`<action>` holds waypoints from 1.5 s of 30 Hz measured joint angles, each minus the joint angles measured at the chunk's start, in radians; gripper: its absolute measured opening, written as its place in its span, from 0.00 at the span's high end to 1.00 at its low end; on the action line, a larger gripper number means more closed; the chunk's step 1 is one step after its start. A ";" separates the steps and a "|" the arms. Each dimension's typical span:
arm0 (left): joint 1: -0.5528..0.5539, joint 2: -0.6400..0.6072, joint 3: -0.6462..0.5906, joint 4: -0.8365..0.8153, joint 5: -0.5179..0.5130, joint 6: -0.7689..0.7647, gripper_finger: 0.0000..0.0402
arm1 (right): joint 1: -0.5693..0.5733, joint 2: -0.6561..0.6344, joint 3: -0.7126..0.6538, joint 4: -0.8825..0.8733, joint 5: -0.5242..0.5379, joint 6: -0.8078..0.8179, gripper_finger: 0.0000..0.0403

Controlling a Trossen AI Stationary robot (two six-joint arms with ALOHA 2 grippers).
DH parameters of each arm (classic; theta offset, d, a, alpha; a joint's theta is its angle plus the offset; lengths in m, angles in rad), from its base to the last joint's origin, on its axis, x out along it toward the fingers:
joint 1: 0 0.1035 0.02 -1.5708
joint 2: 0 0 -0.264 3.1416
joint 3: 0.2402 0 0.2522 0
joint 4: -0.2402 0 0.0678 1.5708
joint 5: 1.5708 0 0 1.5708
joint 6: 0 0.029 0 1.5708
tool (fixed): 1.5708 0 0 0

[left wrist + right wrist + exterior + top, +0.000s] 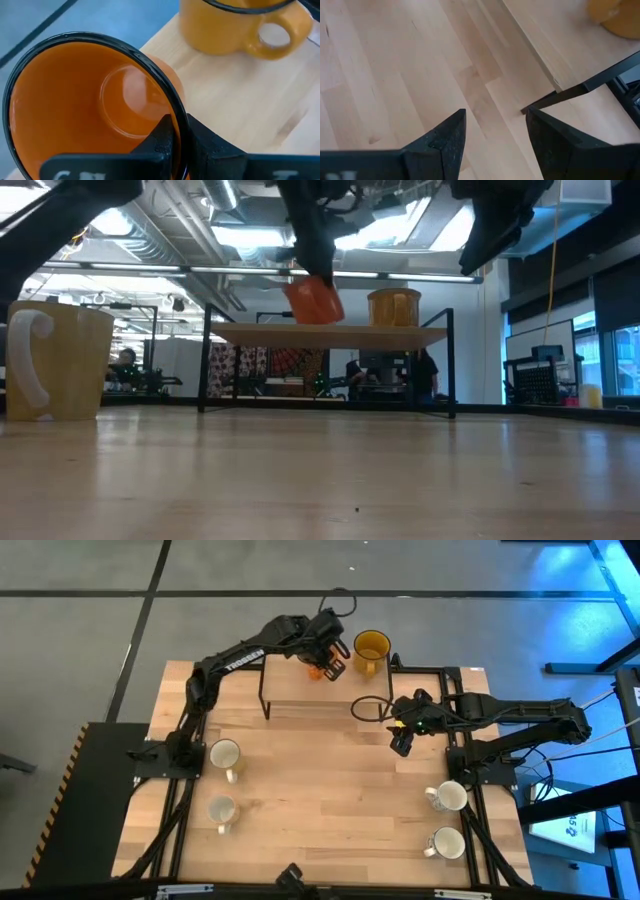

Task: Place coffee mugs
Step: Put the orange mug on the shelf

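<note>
My left gripper (330,662) is over the raised shelf (300,690) at the table's far edge, shut on the orange mug (314,300), which fills the left wrist view (95,105). The amber-yellow mug (371,648) stands upright on the shelf just to its right (235,25). Four cream mugs stand on the table: two near the left edge (224,755) (221,810), two near the right edge (449,796) (447,842). My right gripper (402,740) hovers open above bare table, right of centre, touching nothing. My left gripper pinches the orange mug's dark rim (177,125), one finger (160,137) inside the cup and one outside the wall. The fingers come from above. The mug is tilted and hangs just over the shelf top (330,332); whether its bottom touches the shelf, I cannot tell.
The shelf has a thin wooden top on black metal legs (205,370). A black frame (470,720) runs along the table's right side. A cream mug (60,360) looms at the low view's left. Bare wood lies in the table's middle (320,790).
</note>
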 joint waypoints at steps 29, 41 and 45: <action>-0.012 0.032 0.000 0.091 0.000 -0.040 0.77 | 0.000 0.000 0.000 -0.006 -0.001 0.002 0.52; -0.008 0.032 0.000 0.162 -0.005 -0.087 0.78 | 0.000 0.000 0.000 -0.006 -0.002 0.000 0.52; -0.008 0.032 0.000 0.162 -0.005 -0.087 0.76 | 0.000 0.000 0.000 -0.006 -0.002 0.001 0.52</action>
